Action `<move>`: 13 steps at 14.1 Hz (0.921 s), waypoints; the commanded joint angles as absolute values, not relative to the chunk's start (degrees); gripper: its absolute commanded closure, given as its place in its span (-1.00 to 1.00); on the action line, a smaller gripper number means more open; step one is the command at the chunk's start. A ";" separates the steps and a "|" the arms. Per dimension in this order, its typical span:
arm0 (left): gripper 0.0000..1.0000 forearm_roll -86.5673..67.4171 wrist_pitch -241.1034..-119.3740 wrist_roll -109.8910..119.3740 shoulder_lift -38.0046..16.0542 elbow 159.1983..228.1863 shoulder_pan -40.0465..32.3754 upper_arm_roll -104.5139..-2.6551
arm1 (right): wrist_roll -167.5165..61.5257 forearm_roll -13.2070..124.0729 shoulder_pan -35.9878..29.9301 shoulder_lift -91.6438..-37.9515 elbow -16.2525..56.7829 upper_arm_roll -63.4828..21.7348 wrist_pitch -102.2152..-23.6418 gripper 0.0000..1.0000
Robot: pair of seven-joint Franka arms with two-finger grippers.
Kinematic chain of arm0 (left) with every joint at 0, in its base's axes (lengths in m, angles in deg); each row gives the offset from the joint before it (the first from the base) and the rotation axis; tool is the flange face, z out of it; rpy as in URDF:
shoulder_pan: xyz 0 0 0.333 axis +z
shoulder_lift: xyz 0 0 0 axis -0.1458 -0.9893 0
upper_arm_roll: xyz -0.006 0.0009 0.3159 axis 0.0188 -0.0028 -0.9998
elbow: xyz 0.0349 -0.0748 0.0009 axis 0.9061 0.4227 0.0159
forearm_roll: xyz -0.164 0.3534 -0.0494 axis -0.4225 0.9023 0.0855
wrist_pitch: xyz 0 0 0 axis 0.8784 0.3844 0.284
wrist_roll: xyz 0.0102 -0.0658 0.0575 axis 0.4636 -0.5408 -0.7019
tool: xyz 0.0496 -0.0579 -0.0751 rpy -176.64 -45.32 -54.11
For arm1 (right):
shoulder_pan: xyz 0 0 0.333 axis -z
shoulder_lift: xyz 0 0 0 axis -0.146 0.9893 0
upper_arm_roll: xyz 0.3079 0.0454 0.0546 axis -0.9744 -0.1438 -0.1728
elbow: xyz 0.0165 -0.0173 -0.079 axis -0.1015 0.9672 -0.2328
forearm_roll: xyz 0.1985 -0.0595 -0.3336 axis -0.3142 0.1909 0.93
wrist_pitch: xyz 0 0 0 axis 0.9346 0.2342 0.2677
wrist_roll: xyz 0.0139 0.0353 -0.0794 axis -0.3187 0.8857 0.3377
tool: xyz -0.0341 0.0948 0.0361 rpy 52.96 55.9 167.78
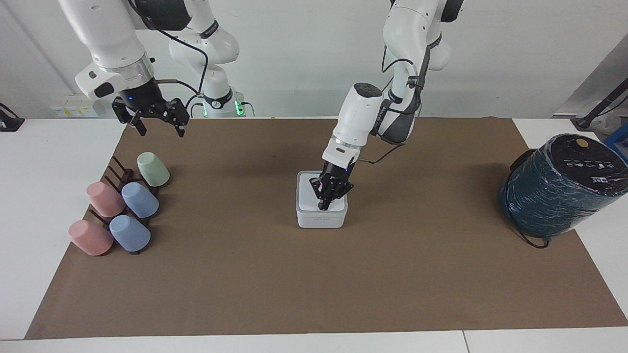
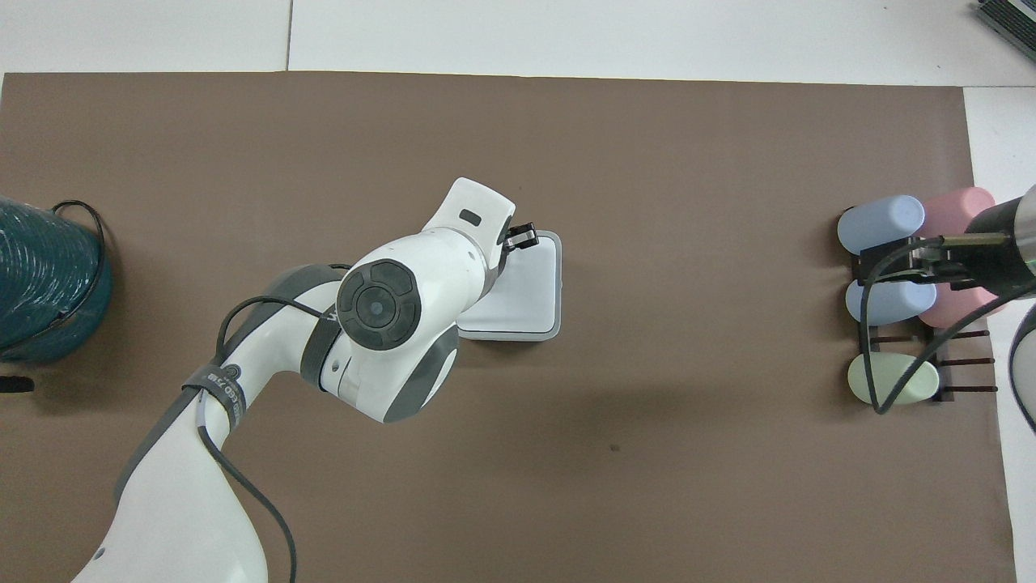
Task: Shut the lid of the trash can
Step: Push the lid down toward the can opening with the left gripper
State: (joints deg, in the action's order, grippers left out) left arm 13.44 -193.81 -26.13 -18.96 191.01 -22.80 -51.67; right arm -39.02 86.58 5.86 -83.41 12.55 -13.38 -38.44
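The white square trash can (image 1: 321,219) stands in the middle of the brown mat. Its lid (image 1: 309,195) lies flat on top of it, and it also shows in the overhead view (image 2: 530,287). My left gripper (image 1: 322,205) points down with its fingers together, and its tips are on the lid near the edge farther from the robots. It also shows in the overhead view (image 2: 522,237). The lid's orange dot is hidden under the fingers. My right gripper (image 1: 157,128) waits open and empty in the air over the mat's corner, near the cup rack.
A dark rack with several pastel cups (image 1: 122,206) lies at the right arm's end of the mat. A large dark teal wrapped cylinder (image 1: 559,184) stands at the left arm's end. The brown mat (image 1: 314,284) covers most of the white table.
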 commanded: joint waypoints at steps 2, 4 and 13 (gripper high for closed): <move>0.70 12.75 -182.86 -25.69 -20.34 184.70 -23.17 -51.95 | -38.49 85.50 6.55 -84.09 13.28 -13.59 -38.41 -1.00; 0.70 12.75 -180.21 -25.69 -19.64 183.90 -23.17 -52.13 | -38.49 85.50 6.46 -84.09 13.28 -13.59 -38.41 -1.00; 0.69 12.66 -156.34 -17.99 -14.10 176.63 -17.38 -52.22 | -38.49 85.50 6.46 -84.09 13.28 -13.59 -38.41 -1.00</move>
